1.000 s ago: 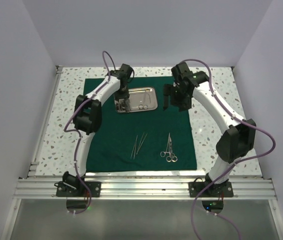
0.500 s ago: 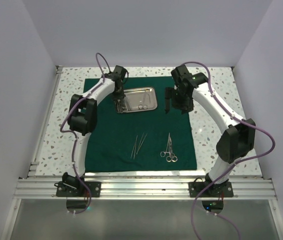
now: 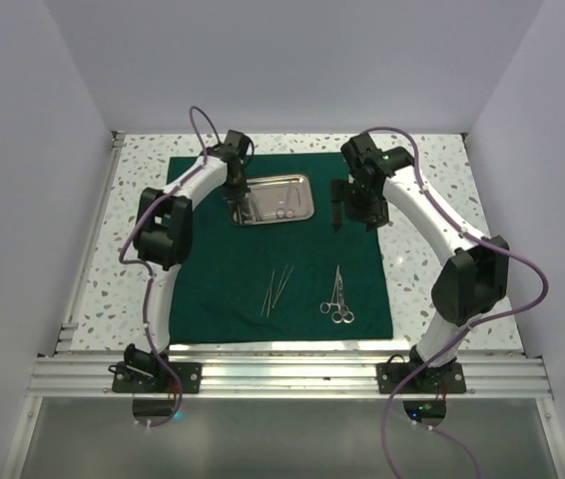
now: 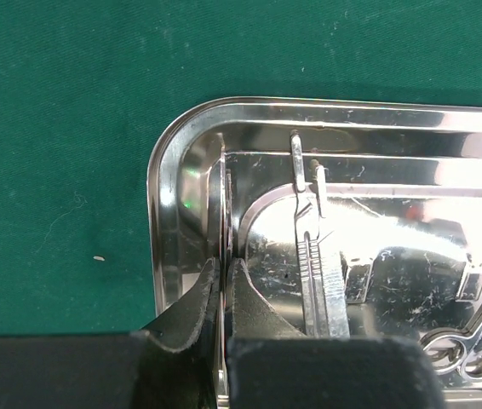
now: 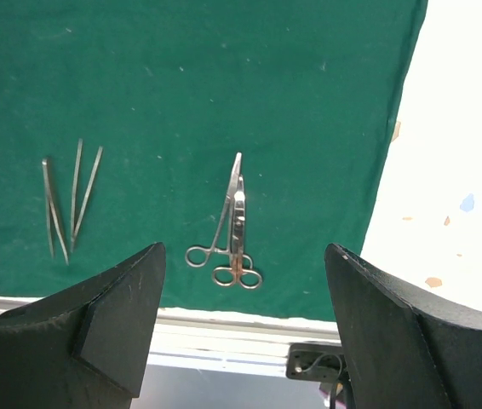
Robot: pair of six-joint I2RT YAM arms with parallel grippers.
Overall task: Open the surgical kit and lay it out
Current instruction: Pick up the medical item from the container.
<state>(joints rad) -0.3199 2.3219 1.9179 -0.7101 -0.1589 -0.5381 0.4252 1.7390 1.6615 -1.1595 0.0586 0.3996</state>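
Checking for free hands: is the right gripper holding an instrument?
No, the right gripper stands open and empty above the green cloth, the ring-handled scissors lying on it.

The tabletop is white with coloured speckles. A dark green cloth lies flat on it across the middle of the frame, leaving bare speckled strips at left, right and top. A metal rail runs along the tabletop's lower edge.

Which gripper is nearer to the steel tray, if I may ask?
Left. The left gripper is inside the steel tray, left end; the right gripper hangs beyond its right edge.
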